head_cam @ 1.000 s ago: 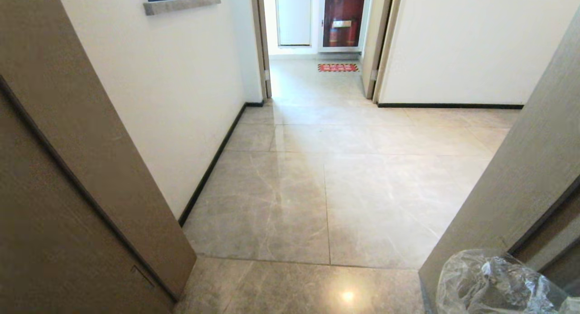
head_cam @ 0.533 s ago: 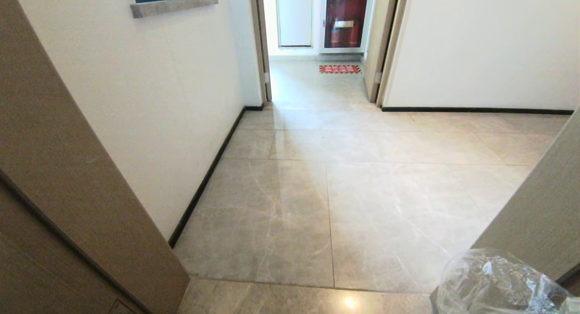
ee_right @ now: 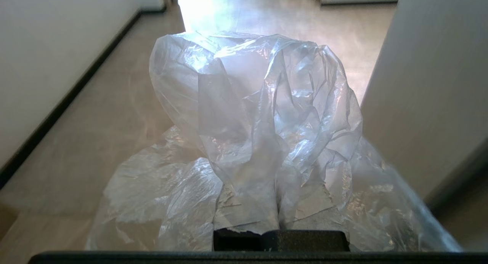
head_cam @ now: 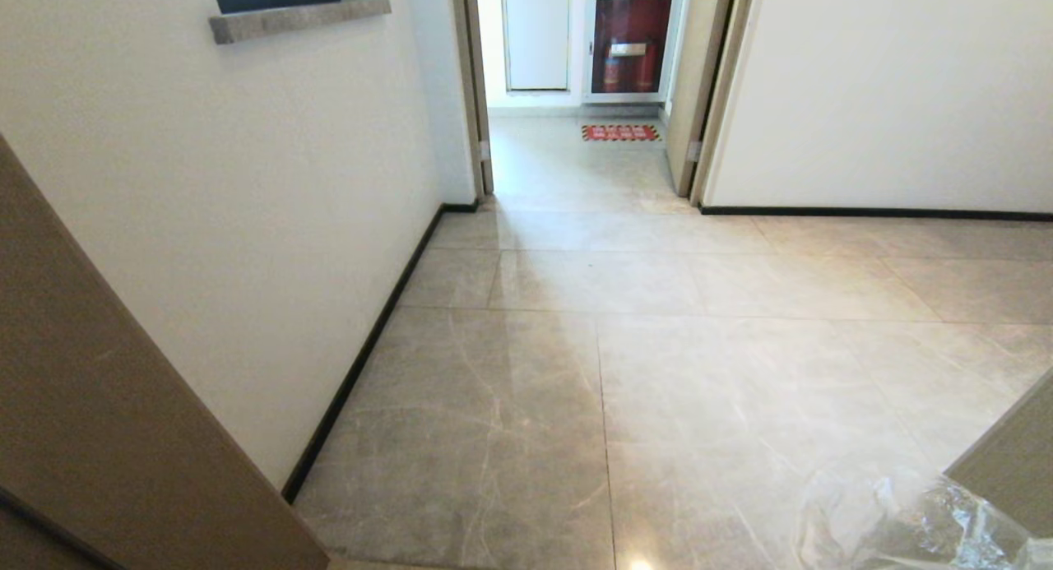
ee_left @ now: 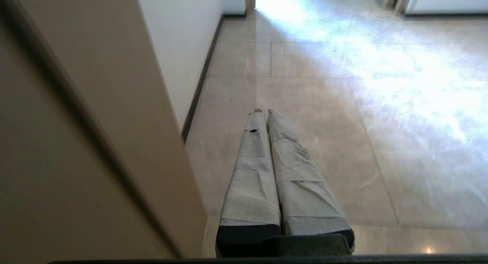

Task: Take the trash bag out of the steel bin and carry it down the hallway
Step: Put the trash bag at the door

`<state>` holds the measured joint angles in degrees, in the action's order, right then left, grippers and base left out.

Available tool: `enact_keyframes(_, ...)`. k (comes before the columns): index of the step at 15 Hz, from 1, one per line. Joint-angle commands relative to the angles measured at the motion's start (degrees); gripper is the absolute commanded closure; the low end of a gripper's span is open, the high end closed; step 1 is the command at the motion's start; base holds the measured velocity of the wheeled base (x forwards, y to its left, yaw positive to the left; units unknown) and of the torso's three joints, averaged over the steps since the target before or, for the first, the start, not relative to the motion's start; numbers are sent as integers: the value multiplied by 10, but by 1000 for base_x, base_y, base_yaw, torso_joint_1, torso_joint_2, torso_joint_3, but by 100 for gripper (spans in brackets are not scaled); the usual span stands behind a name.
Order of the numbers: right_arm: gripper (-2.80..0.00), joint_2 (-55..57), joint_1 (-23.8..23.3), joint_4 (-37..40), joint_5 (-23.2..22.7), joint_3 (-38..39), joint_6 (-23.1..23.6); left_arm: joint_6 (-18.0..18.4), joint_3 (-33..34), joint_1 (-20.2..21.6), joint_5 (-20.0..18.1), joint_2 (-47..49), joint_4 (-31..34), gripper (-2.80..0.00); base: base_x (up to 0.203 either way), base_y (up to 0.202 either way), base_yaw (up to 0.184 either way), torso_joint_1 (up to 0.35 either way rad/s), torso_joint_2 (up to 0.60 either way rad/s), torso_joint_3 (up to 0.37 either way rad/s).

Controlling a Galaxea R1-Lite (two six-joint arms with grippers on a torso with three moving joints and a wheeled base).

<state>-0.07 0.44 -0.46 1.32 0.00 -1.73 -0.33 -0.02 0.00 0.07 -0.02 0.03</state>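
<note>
The trash bag (ee_right: 263,104), thin clear crinkled plastic, is bunched over my right gripper (ee_right: 275,168), which is shut on it; the plastic hides the fingertips. In the head view only the bag's top (head_cam: 905,521) shows, at the bottom right corner. My left gripper (ee_left: 265,112) is shut and holds nothing, its taped fingers (ee_left: 251,172) pressed together above the floor beside a brown door edge. The hallway (head_cam: 658,373) of glossy beige-grey tiles runs ahead. The steel bin is out of view.
A brown door panel (head_cam: 99,438) stands close on the left, and a grey-brown door edge (head_cam: 1016,463) on the right. A white wall with a black baseboard (head_cam: 362,364) lines the left side. Ahead is an open doorway (head_cam: 576,167), with a red floor marking (head_cam: 620,132) and a red cabinet (head_cam: 629,44) beyond.
The whole view has shifted forward: both door edges have slid outward and down, and the far doorway looks nearer. The bag stays at the bottom right, lower in the picture.
</note>
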Motion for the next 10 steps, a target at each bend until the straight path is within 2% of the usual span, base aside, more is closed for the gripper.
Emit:
enact_keyframes(1, 0, 1, 0, 0, 0, 1, 0, 0, 1, 0, 0, 0, 1, 0, 172, 0, 2, -2, 2, 7)
enact_keyframes(10, 0, 1, 0, 0, 0, 1, 0, -1, 0, 0, 0, 0, 1, 0, 191, 0, 0, 3, 3, 3)
